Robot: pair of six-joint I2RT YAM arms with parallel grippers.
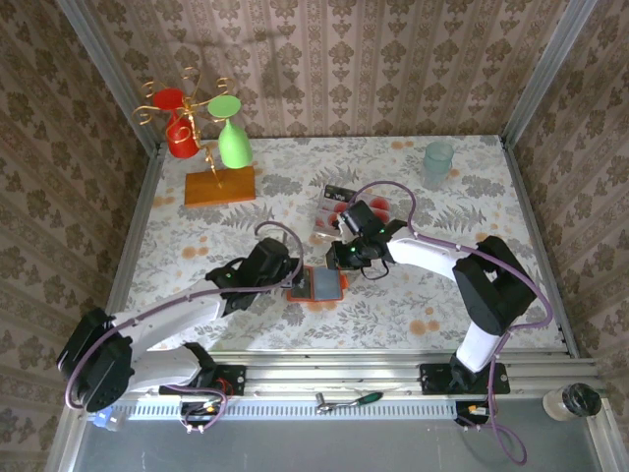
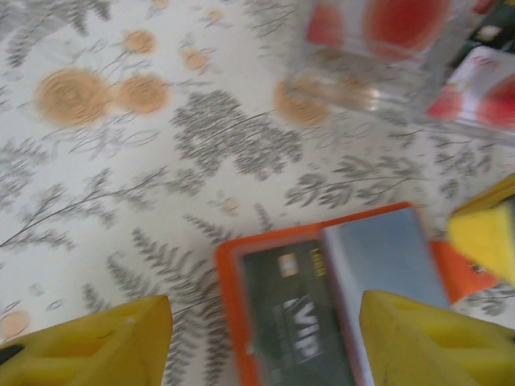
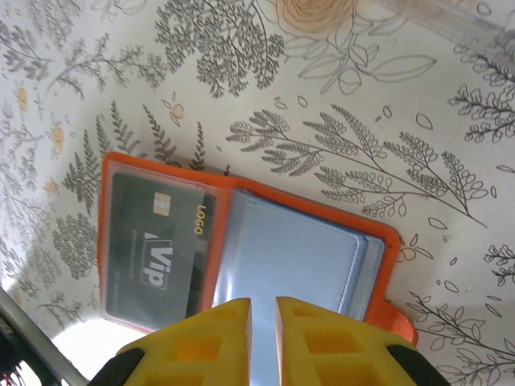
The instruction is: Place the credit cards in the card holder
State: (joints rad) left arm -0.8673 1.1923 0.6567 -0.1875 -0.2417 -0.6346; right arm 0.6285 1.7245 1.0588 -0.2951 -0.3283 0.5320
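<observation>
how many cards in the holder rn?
1: a dark VIP card in the clear pocket on one side of the open card holder. More could be hidden under the grey-blue sleeves.

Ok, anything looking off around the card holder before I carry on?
Nothing stands out. The orange folding card holder lies open and flat on the floral tablecloth, and the dark VIP card sits square inside its clear pocket.
</observation>
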